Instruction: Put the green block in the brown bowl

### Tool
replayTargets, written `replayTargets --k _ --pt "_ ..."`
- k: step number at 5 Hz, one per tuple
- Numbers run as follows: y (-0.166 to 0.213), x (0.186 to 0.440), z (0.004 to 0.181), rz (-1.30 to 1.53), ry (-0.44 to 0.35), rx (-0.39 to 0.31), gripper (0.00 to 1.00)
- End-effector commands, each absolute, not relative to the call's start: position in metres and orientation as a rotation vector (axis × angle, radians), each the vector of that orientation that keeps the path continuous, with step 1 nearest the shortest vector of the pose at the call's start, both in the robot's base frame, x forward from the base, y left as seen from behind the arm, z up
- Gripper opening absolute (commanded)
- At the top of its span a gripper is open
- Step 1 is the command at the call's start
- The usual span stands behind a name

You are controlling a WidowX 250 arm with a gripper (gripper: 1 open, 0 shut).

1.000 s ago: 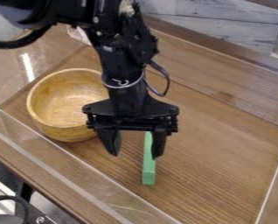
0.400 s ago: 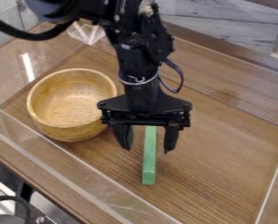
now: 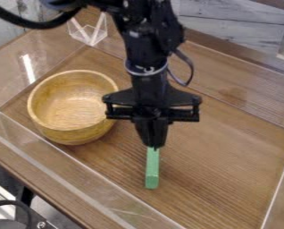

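Note:
The green block (image 3: 151,170) lies on the wooden table, pointing toward the front edge, with only its near half showing. My gripper (image 3: 153,138) stands straight down over the block's far end. Its dark fingers are drawn together there, hiding that end. The block's near end still rests on the table. The brown bowl (image 3: 71,107) sits to the left of the gripper, a short gap away, and holds nothing.
A clear plastic wall (image 3: 61,183) runs along the table's front-left edge. A clear plastic piece (image 3: 91,31) stands at the back behind the arm. Cables hang off the arm near the wrist.
The gripper has shifted right over the block's far end and moved up and back. Its fingers, spread wide in both earlier frames, have closed.

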State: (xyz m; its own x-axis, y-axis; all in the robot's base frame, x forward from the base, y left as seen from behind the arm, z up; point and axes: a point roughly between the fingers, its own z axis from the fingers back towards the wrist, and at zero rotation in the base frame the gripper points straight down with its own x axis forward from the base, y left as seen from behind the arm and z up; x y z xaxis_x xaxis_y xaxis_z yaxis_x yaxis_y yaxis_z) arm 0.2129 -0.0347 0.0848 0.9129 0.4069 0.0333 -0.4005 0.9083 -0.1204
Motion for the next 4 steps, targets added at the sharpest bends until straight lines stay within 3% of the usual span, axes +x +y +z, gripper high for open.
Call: replayTargets --k 1,3,4 --pt "-0.031 0.219 0.118 0.379 -0.103 -0.132 0.00" --pt "-0.008 0.202 0.172 0.349 -0.111 -0.164 0.00" --pt "0.016 0.191 0.181 0.302 -0.112 -0.165 0.00"
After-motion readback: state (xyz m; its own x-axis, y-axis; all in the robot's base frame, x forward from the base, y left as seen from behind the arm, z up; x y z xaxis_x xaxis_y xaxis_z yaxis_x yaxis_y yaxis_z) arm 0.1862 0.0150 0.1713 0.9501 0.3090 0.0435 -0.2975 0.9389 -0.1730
